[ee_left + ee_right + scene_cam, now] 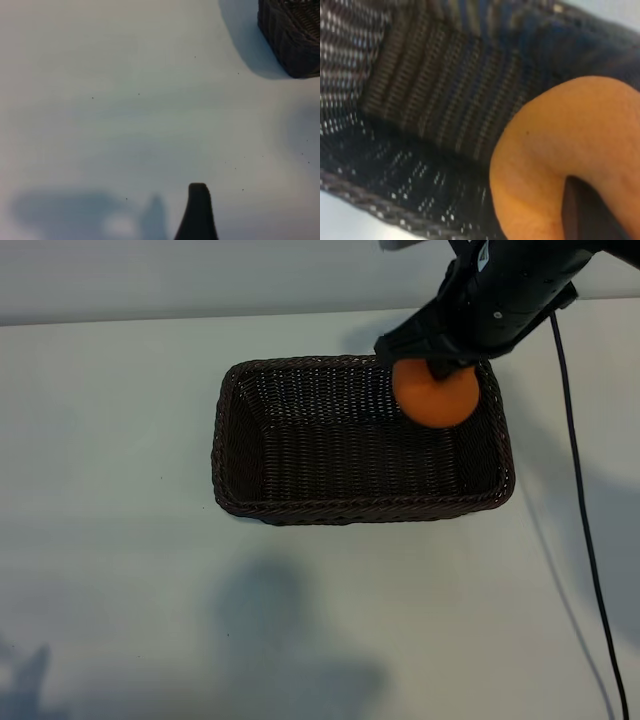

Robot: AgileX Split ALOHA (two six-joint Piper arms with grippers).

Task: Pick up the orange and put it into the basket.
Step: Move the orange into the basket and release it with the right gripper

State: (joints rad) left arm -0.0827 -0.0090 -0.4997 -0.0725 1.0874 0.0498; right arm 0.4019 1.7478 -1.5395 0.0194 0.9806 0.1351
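Orange in colour, the one orange (435, 395) sat clamped under the right gripper (432, 366), upper right, above the one wicker basket (228, 455); left gripper's fingers (198, 212) stood apart.

The orange (436, 397) sits clamped between the right gripper's (432, 368) jaws, directly below them, over the basket's (232, 455) right end (above its floor). The basket spreads leftward from the jaws.
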